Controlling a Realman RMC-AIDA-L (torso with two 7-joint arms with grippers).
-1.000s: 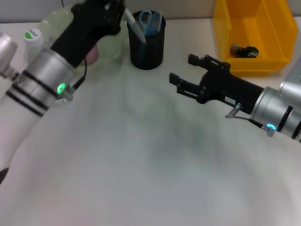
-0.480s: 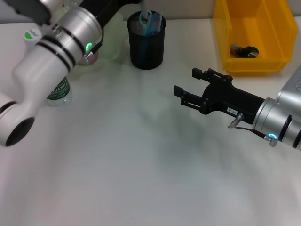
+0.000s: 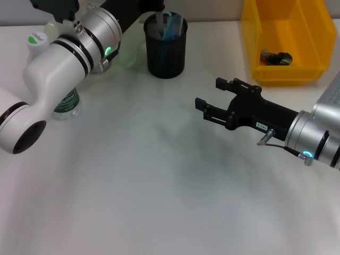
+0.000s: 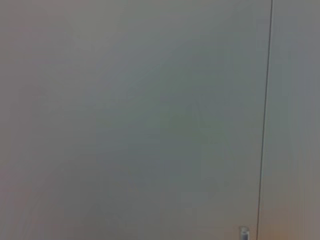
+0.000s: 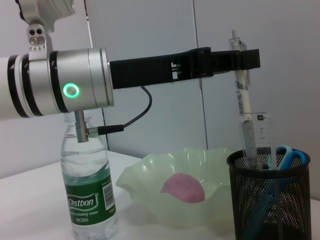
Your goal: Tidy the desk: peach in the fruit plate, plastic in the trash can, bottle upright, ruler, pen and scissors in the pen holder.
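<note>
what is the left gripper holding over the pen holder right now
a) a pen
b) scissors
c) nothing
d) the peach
a: in the right wrist view the left gripper is clamped on a pen standing upright, its lower end already inside the black mesh pen holder next to the ruler and the blue scissors.

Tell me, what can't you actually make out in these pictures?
- Left pincer: cut off by the head view's top edge; only the right wrist view shows it, shut on the pen above the pen holder.
- Left wrist view: only a blank wall and the pen's top end, nothing of the desk.
- Dark item in the yellow bin: too small to identify.
- Pen's tip: hidden inside the holder's mesh.
</note>
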